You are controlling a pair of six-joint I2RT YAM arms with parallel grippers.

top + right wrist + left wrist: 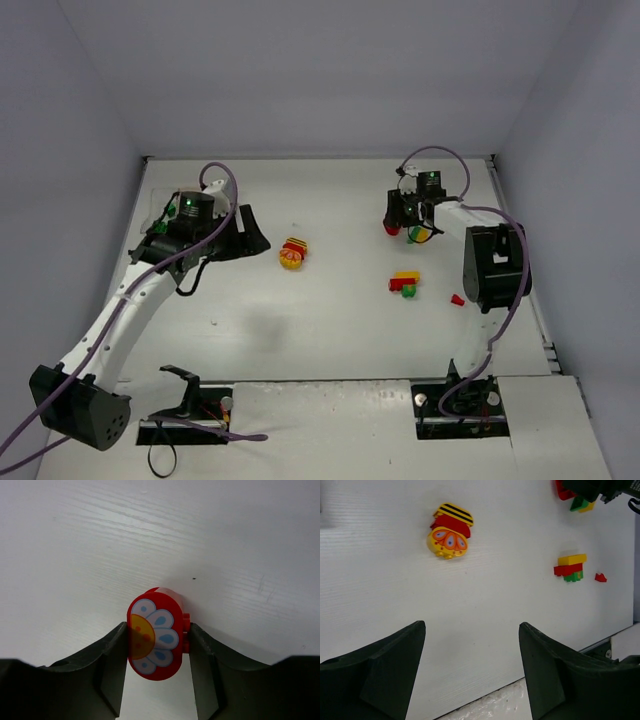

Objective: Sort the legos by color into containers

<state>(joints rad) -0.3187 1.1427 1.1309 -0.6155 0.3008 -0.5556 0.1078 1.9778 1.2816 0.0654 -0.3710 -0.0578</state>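
Top: my R fingers [408, 226] sit low right of centre on the bench [330, 330], and my L fingers [250, 238] are far left w/ a yellow-red clump [293, 254] just beside them; containers only partly in sight. L wrist: L fingers gape wide, nothing held, bare bench btwn them. R wrist: R fingers pinch a flower-print red lego [156, 640] from both sides, so I reckon it's the pick step. Next = lift clean, then locate the containers, which the top view only partly shows at the left.
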